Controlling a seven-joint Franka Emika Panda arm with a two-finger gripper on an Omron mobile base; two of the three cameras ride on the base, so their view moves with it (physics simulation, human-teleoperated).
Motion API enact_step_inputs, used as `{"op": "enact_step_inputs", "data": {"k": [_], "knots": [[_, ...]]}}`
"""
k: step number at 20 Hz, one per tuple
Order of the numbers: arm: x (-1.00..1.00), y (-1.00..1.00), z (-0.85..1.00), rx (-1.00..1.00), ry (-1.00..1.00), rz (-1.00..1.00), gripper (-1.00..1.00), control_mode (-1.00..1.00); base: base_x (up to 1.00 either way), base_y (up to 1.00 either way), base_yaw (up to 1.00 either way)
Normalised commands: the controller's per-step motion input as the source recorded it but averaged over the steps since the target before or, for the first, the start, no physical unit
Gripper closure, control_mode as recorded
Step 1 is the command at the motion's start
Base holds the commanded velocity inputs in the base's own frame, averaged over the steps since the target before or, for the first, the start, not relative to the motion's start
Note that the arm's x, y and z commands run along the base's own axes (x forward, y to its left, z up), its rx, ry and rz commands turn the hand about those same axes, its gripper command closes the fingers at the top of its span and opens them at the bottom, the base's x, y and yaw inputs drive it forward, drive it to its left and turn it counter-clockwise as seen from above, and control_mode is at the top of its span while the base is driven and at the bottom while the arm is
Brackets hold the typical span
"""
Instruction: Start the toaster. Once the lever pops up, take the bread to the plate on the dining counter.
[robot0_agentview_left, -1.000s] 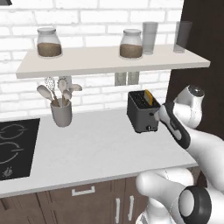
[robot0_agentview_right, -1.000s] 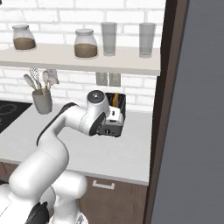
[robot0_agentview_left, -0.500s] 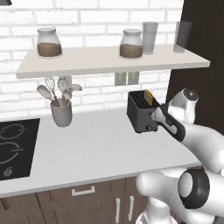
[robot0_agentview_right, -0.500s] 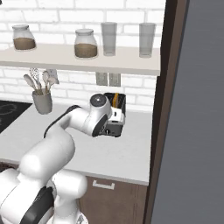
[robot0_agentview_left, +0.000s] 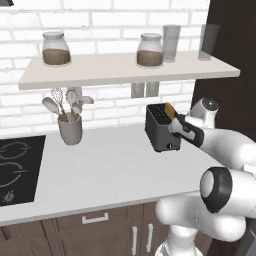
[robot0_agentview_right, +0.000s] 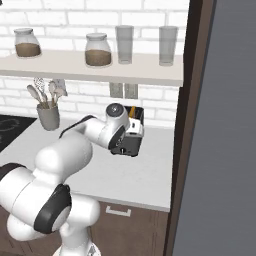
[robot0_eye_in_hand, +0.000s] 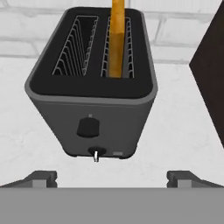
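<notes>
1. While the toaster is faced head-on in the hand view, the first step is judged to be in hand: the start has not yet been made.
2. The toaster is seen standing on the pale bench, under the shelf and close to the dark wall panel at the right.
3. The bread is seen upright in one slot, its top well proud of the toaster.
4. The gripper is held just short of the narrow front face, jaws spread wide, nothing between them.
5. The lever is picked out as a black block on that face, above the round knob; whether it is up or down cannot be told for certain.
6. A fine approach is called for next: the block is small, so one fingertip would have to be brought onto it and pressed along its travel.
7. The plate stage is judged to lie far ahead.
</notes>
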Motion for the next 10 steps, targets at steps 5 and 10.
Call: {"op": "enact_step_inputs", "data": {"k": [5,10], "knots": [[0.31,0.00,-0.05,0.00,0.00,0.00,-1.00,-1.00,0.00,0.00,0.00],[0.23,0.00,-0.11,0.00,0.00,0.00,-1.00,-1.00,0.00,0.00,0.00]]}}
